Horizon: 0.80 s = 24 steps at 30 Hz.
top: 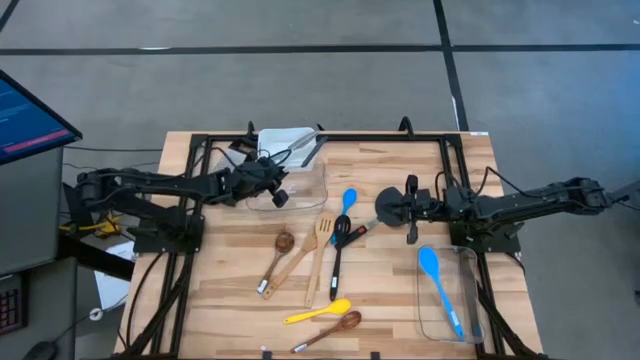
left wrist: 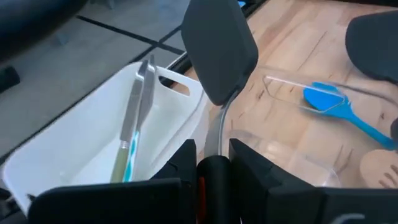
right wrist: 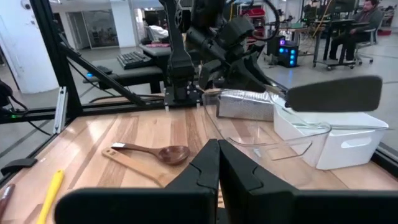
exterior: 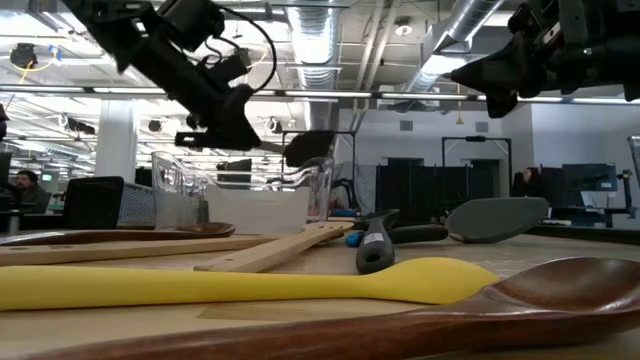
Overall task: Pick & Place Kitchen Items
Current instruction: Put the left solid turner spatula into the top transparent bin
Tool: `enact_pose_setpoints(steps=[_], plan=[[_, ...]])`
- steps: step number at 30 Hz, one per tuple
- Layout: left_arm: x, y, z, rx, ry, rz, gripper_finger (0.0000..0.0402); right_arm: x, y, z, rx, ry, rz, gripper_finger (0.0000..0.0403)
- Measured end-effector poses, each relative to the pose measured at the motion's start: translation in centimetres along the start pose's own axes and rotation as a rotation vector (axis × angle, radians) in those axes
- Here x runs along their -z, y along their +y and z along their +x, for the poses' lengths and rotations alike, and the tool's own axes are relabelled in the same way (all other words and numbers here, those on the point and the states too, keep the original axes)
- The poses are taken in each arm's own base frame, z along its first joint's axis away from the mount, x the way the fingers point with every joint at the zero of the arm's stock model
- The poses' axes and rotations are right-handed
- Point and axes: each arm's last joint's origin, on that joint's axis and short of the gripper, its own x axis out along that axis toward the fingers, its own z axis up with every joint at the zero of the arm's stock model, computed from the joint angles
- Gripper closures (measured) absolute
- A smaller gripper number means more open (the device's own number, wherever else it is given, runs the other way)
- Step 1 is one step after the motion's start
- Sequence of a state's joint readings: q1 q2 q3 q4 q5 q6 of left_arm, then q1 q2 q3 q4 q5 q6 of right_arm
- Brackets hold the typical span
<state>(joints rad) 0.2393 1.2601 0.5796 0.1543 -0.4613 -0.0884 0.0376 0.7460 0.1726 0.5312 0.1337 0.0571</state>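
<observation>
Left gripper [left wrist: 208, 163]: closed on the handle of a black spatula [left wrist: 217, 53], held above the clear tub [top: 300, 185] at the back of the table [top: 225, 290]; in the low view the spatula's blade pokes out level over the tub's rim.
Right gripper [right wrist: 217, 163]: fingers pressed together, holding nothing, hanging above the table's right middle, just beside the tub on the right.
Clear tub at back: sits against a white bin [top: 285, 142] near the table's far edge.
White bin: holds two long metal utensils, one with a green handle and one with a blue-and-white handle, leaning along its wall.
Right tub [top: 448, 295]: clear, at the front right, with a blue spoon [top: 438, 285] lying inside it lengthwise.
Second blue spoon [top: 347, 203]: lies on the table in the middle, just in front of the back tub.
Second black spatula [top: 375, 215]: on the table between the blue spoon and the right gripper, its wide head toward the right arm.
Black-handled utensil [top: 338, 255]: lies lengthwise in the centre, right of the slotted turner.
Wooden slotted turner [top: 318, 255]: centre of the table, head toward the back.
Wooden spoon [top: 276, 258]: left of the turner, dark bowl toward the back.
Yellow spoon [top: 318, 312]: near the front edge, lying across.
Dark wooden spoon [top: 332, 328]: just in front of the yellow one, nearest the front edge.
Room: people sit at desks behind the table.
</observation>
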Motion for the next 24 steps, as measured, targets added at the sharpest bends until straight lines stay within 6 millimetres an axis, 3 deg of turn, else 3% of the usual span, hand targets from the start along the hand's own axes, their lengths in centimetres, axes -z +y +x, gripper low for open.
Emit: enact_pose_setpoints(steps=[10, 24], plan=[[3.2, -0.9, 2.2, 0.006, 0.097, -0.024, 0.0353, 0.0, -0.1, 0.0, 0.011, 0.000, -0.038, 0.0403], [4.0, -1.2, 2.9, 0.027, 0.130, -0.018, 0.0335, 0.0, -0.4, 0.0, 0.028, 0.000, -0.038, 0.0403]])
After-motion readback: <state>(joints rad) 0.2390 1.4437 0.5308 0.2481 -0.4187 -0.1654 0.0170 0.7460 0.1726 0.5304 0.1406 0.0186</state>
